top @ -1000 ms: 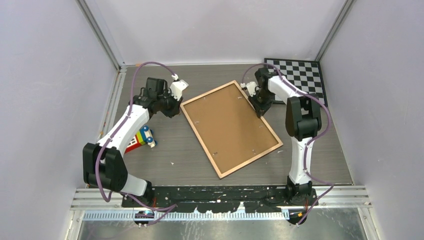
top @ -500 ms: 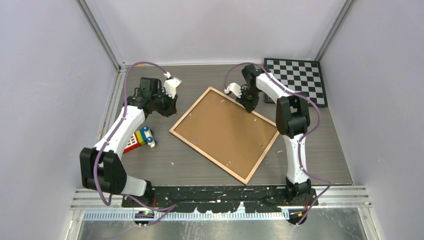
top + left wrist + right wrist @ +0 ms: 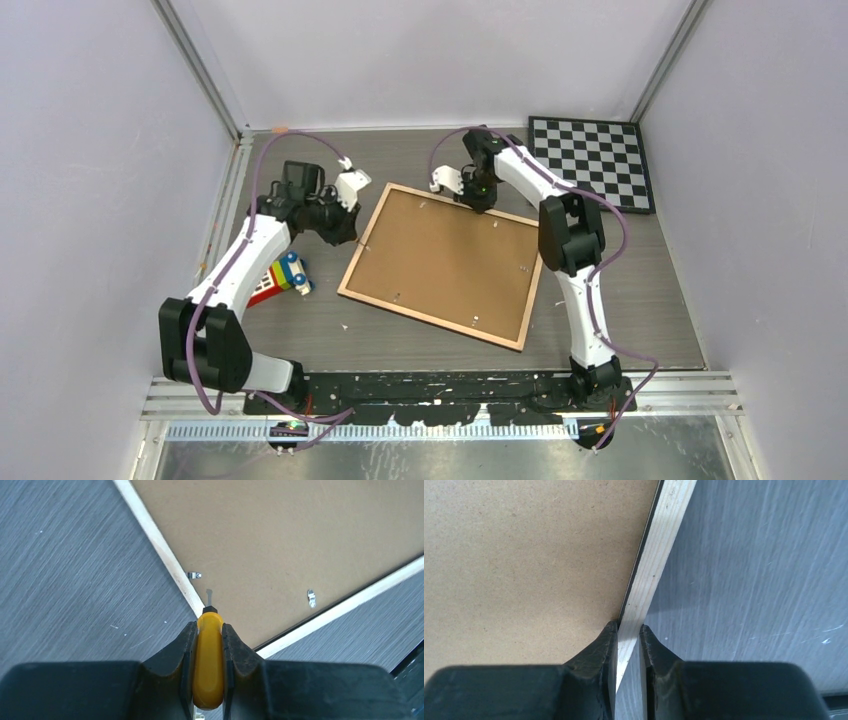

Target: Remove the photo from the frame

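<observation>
— Gripping what, that left pincer [image 3: 208, 626]?

— It is clamped on a yellow-handled screwdriver [image 3: 207, 680]. The metal tip points at the brown backing board, just inside the light wood rim of the frame [image 3: 160, 545], with a retaining tab [image 3: 194, 575] just beside the tip at 11 o'clock. My guess is that the tool is there to turn such tabs aside.

— And the right pincer [image 3: 628, 630]?

— Closed on the frame itself. In the top view it pinches the rim at the 12 o'clock edge, and the left pincer sits at about 9 o'clock. It likely steadies the frame against the tool's push.

— Where is the photo?

— Not visible. The frame lies back-up in the middle of the surface [image 3: 764, 580]. The brown backing board [image 3: 524, 555] covers everything inside the rim, so the photo is presumably beneath it. The tabs would have to release that board first.
</observation>
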{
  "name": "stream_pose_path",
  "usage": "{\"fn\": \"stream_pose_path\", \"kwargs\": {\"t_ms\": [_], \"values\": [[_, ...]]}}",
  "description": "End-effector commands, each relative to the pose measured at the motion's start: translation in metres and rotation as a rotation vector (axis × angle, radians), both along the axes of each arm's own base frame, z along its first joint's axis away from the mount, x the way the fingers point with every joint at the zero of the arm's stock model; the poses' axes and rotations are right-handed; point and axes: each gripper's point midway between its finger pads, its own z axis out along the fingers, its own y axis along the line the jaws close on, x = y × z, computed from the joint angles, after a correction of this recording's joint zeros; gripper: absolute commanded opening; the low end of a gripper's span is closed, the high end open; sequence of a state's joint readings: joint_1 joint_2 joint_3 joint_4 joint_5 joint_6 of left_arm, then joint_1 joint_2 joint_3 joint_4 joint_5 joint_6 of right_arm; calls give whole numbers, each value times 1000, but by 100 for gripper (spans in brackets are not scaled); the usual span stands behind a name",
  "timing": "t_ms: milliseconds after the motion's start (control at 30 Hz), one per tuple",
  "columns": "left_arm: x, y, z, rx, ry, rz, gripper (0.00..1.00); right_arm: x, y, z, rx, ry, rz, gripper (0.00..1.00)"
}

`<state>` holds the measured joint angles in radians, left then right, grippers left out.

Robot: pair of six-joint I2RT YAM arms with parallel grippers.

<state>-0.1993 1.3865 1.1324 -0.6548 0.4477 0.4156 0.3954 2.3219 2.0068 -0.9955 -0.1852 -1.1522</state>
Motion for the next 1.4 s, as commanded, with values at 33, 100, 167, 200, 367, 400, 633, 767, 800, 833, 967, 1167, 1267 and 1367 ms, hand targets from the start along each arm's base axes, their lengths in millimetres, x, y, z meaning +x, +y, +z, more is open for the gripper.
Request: {"fn": "stream_pose_path", "kwargs": {"t_ms": [33,100,167,200,367,400,633,767,800,833,967,1167,1267,1367], "values": [[-14,-2,-2,116,-108,-197,0,29,41,28,86,-163,74,3],[-11,1,-4,161,-139,-217,0,28,44,28,97,-166,54,3],[-9,3,-6,196,-155,-235,0,26,45,28,108,-157,38,3],[-9,4,-9,219,-157,-251,0,24,45,27,111,-152,29,4],[-9,7,-21,301,-172,-299,0,14,41,20,104,-126,8,4],[-9,7,-23,310,-170,-307,0,13,41,19,104,-124,4,3],[-7,6,-33,349,-161,-345,0,7,39,18,102,-111,-10,4],[-3,4,-36,353,-159,-352,0,6,38,16,97,-107,-11,3],[-3,3,-37,352,-154,-356,0,6,38,15,97,-106,-11,4],[-3,2,-38,349,-152,-357,0,7,37,15,96,-106,-13,4],[-4,-1,-42,351,-143,-367,0,7,38,14,97,-104,-18,4],[1,-2,-48,380,-155,-363,0,6,38,13,97,-98,-20,4],[4,-6,-49,391,-169,-368,0,7,38,12,96,-96,-22,4],[6,-11,-50,400,-182,-371,0,7,38,11,95,-94,-20,3]]}}
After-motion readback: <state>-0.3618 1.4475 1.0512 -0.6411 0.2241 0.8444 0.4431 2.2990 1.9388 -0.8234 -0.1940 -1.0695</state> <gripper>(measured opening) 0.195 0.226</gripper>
